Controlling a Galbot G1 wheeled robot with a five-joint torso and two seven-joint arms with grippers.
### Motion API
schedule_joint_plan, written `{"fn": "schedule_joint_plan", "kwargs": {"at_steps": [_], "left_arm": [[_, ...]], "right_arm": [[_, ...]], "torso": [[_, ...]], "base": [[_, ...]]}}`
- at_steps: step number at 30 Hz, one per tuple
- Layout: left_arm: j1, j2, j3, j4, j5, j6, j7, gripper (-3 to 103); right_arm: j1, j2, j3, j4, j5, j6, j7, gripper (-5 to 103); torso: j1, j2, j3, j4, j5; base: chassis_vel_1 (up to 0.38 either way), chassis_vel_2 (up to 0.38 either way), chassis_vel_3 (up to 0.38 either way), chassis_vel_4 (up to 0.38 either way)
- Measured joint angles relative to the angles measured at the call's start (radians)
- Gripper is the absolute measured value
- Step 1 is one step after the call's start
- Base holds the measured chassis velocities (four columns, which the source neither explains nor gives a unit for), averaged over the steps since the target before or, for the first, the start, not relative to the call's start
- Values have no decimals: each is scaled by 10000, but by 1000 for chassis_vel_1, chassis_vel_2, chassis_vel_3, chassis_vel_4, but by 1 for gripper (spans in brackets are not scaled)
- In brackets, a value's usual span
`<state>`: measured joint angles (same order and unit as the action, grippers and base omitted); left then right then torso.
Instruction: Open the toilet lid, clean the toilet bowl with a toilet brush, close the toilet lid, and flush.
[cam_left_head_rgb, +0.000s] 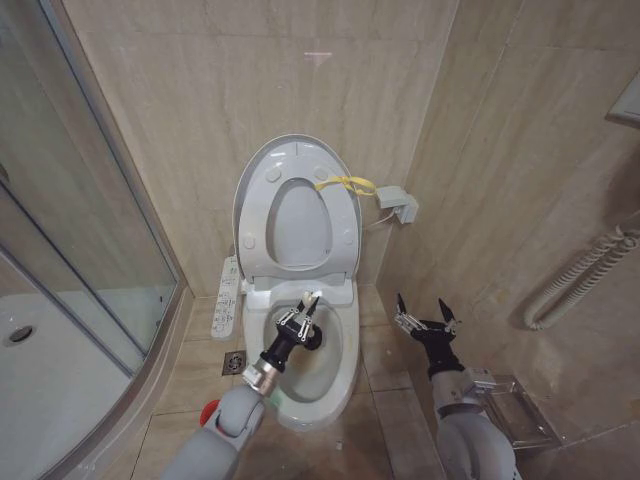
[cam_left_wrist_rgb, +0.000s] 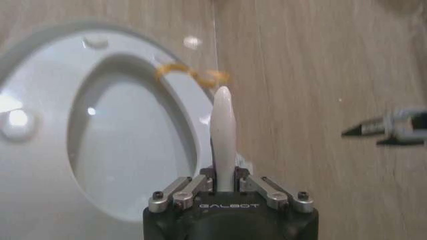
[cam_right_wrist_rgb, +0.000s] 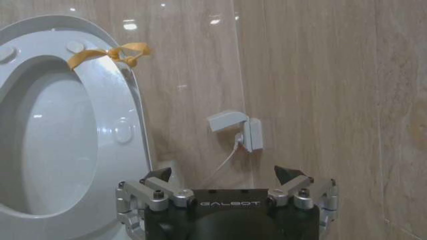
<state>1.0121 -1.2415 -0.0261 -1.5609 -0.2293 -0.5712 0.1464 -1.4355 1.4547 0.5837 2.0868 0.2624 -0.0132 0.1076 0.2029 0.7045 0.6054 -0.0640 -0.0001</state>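
While the left gripper (cam_left_head_rgb: 303, 318) hangs just over the toilet bowl (cam_left_head_rgb: 340, 375), clamped on the toilet brush (cam_left_wrist_rgb: 221, 135), the white handle runs straight out between its fingers, head end down in the basin. Right gripper (cam_left_head_rgb: 428, 318) waits beside the bowl, spread wide, empty. Beyond, the toilet lid (cam_left_head_rgb: 255, 185) stands upright against the wall.

My left arm reaches forward and down from the lower left, its gripper (cam_left_head_rgb: 300, 320) pointing up and away with the fingers (cam_left_wrist_rgb: 200, 183) closed tight on the white handle (cam_left_wrist_rgb: 221, 135) standing between them. My right arm rises from the lower right, wrist upright, and its gripper (cam_left_head_rgb: 427, 318) hangs in the air with both fingers spread wide, gripping nothing.
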Motion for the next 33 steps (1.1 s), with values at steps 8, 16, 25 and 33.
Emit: {"fn": "schedule_joint_plan", "kwargs": {"at_steps": [8,16,25,33], "left_arm": [[1381,482,-505,-1948,183,318,-246,17],[2703,843,-1629,-3316,187,515,-426,17],[3771,1192,-2925,-4285,221,528,-478,17],[4845,1177,-4019,-4973,203,491,-623,17]], "right_arm": [[0,0,0,0,0,0,0,100],[0,0,-1,0,0,0,0,100],[0,0,0,0,0,0,1,100],[0,0,0,0,0,0,1,100]], "torso": [[0,0,0,0,0],[-1,0,0,0,-1],[-1,0,0,-1,-1],[-1,0,0,-1,-1]], "base": [[0,0,0,0],[0,0,0,0],[0,0,0,0],[0,0,0,0]]}}
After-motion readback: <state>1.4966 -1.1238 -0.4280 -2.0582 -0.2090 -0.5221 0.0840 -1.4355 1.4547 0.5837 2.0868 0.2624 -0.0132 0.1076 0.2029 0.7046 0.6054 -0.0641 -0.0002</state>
